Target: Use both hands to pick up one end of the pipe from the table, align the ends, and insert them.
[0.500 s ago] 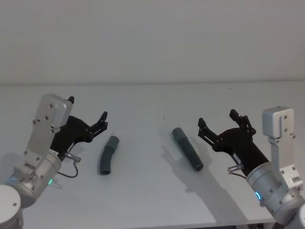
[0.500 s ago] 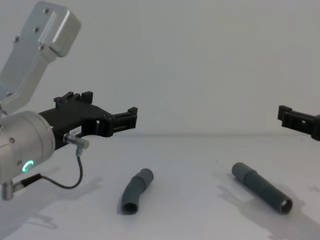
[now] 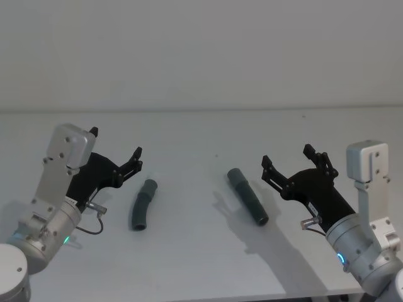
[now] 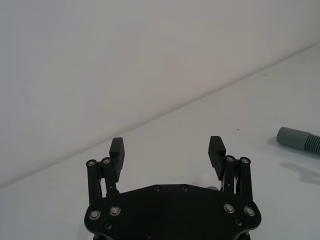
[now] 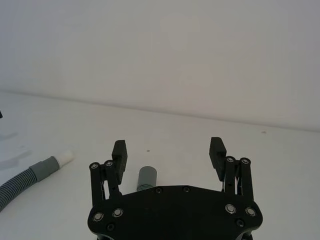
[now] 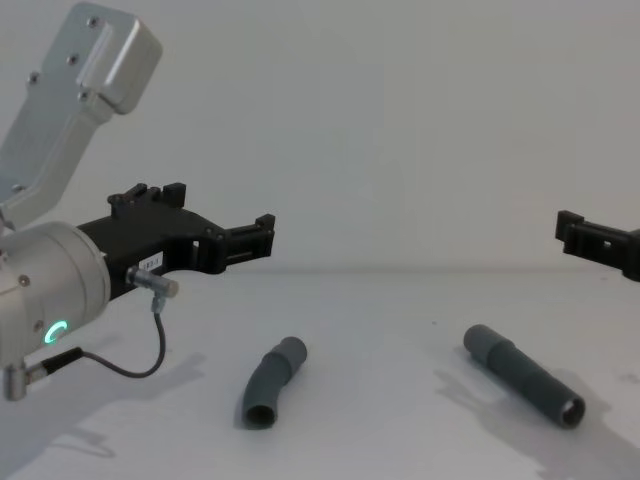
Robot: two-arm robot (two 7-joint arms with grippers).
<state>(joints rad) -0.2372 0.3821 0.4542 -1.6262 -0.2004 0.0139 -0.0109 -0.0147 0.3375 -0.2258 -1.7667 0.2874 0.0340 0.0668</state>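
Note:
Two pieces of the pipe lie apart on the white table. The bent piece is on the left; its white tip shows in the right wrist view. The straight piece lies on the right, its smooth cuff at the far end. My left gripper hovers open and empty, left of the bent piece. My right gripper is open and empty, just right of the straight piece. A grey pipe end shows in the left wrist view; I cannot tell which piece it is.
A plain white wall rises behind the table's far edge. The table's front edge runs near the bottom of the head view. A thin cable loops under my left wrist.

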